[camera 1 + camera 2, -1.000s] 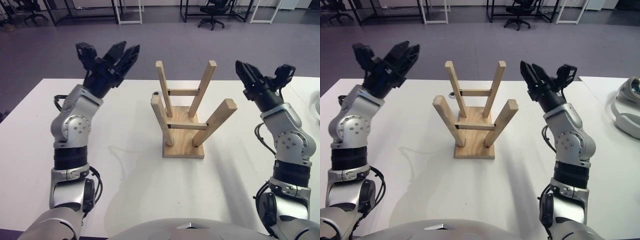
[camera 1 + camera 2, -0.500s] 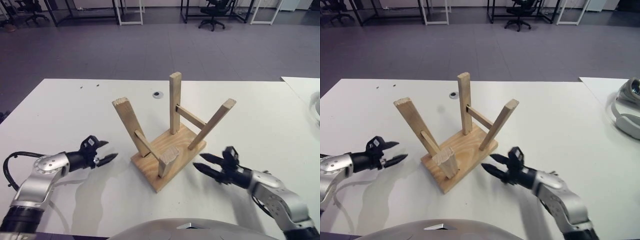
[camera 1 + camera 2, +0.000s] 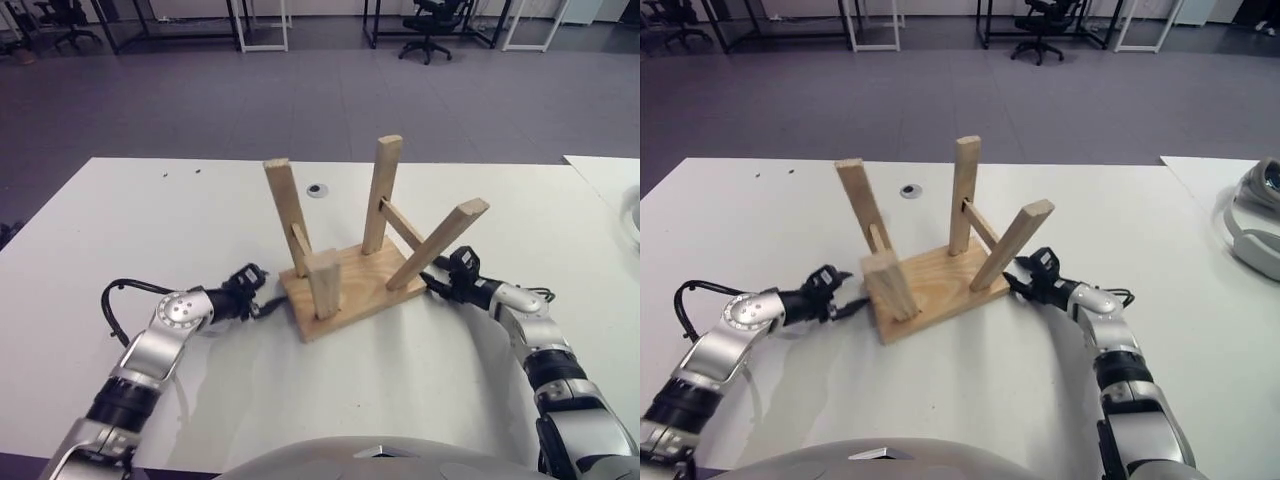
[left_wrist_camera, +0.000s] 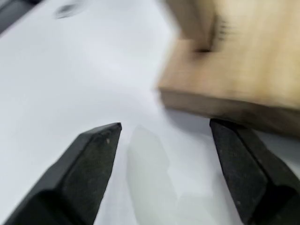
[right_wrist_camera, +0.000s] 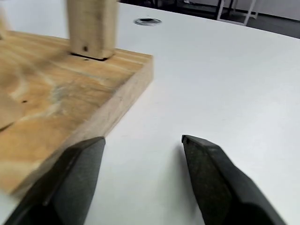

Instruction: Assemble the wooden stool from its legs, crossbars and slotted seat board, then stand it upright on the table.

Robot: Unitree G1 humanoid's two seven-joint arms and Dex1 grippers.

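A pale wooden stool (image 3: 350, 290) stands upside down in the middle of a white table (image 3: 150, 220). Its seat board (image 3: 940, 285) lies flat on the tabletop, a rectangle with visible brown grain, turned at an angle to the table's edges. Four square-cut legs rise from it and lean outwards: two at the far side, one at the right (image 3: 445, 240), and one at the near left (image 3: 322, 285). A thin crossbar (image 3: 400, 222) joins the far right leg to the right one.

The left gripper (image 3: 268, 305) lies low on the table, just beside the board's near left corner, with its black fingers (image 4: 93, 154) spread apart and nothing between them. The right gripper (image 3: 432, 282) sits low at the board's right edge, its fingers (image 5: 211, 173) also apart. Whether either touches the wood cannot be told.

A small dark round object (image 3: 317, 189) lies on the table beyond the stool.
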